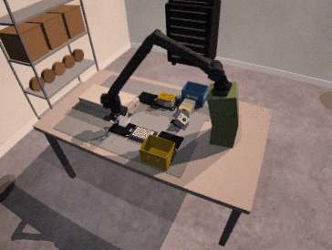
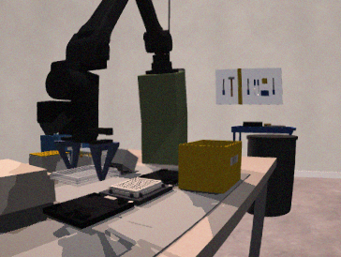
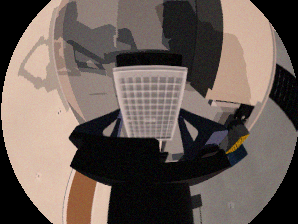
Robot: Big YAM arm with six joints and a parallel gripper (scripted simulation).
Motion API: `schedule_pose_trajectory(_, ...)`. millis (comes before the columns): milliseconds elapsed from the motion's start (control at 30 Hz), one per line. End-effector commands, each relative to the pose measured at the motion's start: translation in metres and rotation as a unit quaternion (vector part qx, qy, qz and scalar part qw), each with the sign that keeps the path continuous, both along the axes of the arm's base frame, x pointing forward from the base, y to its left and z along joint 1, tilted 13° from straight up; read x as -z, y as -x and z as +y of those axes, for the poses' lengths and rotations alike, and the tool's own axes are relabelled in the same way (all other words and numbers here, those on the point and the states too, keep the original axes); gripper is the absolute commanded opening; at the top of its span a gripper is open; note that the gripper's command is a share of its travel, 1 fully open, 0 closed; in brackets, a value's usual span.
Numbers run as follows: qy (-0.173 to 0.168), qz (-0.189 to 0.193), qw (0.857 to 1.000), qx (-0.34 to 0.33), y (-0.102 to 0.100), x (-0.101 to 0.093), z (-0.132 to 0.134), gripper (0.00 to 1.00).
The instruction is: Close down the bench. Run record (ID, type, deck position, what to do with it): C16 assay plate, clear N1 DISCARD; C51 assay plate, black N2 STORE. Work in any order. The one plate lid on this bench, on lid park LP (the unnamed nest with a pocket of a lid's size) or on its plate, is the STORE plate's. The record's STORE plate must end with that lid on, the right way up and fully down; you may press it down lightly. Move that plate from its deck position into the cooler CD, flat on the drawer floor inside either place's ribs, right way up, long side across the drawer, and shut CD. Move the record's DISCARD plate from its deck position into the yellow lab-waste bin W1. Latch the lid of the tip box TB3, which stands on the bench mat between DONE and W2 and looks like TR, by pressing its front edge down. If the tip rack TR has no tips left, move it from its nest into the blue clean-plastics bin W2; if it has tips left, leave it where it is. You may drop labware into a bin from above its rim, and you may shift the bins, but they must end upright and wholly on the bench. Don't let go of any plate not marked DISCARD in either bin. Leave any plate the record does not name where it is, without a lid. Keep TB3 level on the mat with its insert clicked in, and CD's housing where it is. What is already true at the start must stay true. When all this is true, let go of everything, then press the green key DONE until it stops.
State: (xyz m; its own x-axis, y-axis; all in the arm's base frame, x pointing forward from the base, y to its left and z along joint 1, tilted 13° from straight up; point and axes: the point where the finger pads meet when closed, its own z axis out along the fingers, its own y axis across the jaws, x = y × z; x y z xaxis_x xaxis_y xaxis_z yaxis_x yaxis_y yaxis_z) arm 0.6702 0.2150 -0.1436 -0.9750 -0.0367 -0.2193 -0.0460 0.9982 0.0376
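My gripper is shut on the clear assay plate, a pale gridded plate held by its long sides. It hangs a little above the empty black nest at the left of the row. A second gridded plate sits in the neighbouring nest. The yellow bin W1 stands at the front edge of the mat, to the right of the nests. The grey cooler CD lies to the left of my gripper.
The blue bin W2, a yellow-topped tip rack, a pale tip box and the green key DONE are at the back of the mat. A tall green block carries the arm's base. Another black nest lies behind W1.
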Motion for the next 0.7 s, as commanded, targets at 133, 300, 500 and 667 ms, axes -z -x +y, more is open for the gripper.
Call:
schedule_pose_trajectory(133,-0.005,-0.012,1.000,-0.001,-0.008,-0.021,0.009,0.00)
schedule_pose_trajectory(300,-0.009,-0.023,1.000,-0.001,-0.009,-0.048,0.011,0.00)
schedule_pose_trajectory(500,-0.009,-0.022,1.000,-0.002,-0.006,-0.055,0.011,0.00)
schedule_pose_trajectory(667,-0.008,-0.019,1.000,-0.002,-0.002,-0.056,0.010,0.00)
